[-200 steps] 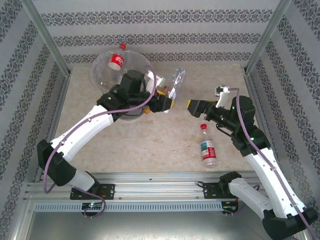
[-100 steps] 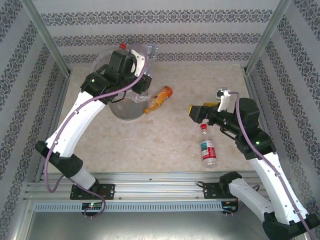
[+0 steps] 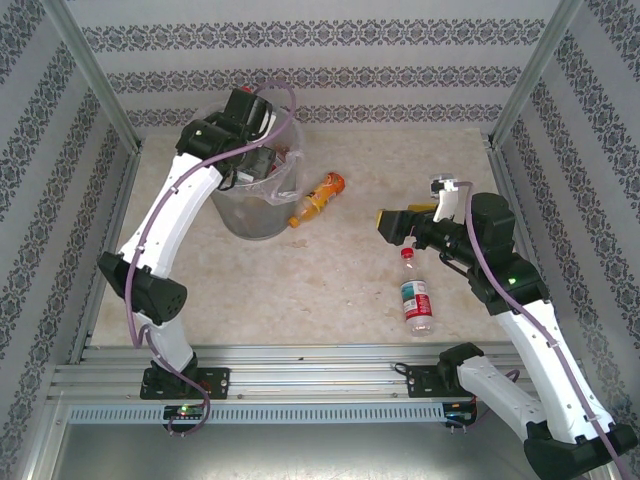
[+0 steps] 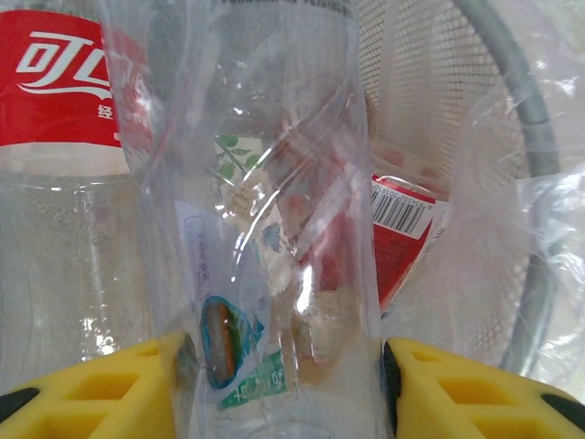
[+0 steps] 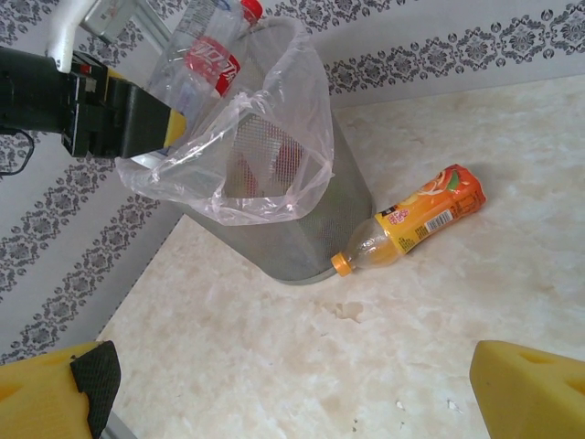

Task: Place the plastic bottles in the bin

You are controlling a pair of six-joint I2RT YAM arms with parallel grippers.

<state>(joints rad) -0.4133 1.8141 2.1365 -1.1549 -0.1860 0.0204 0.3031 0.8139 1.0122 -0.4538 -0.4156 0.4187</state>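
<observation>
Right now my left gripper (image 4: pixel 283 375) hangs over the mouth of the grey round mesh bin (image 3: pixel 250 218), clamped on a clear crumpled plastic bottle (image 4: pixel 274 229). My right gripper (image 3: pixel 393 225) is well right of the bin, jaws apart. An orange plastic bottle (image 3: pixel 318 198) lies just beside the bin.

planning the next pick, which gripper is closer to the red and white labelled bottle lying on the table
Right. The right gripper hangs open just past the cap of the labelled bottle. The left gripper is across the table over the bin, holding a clear bottle.
</observation>
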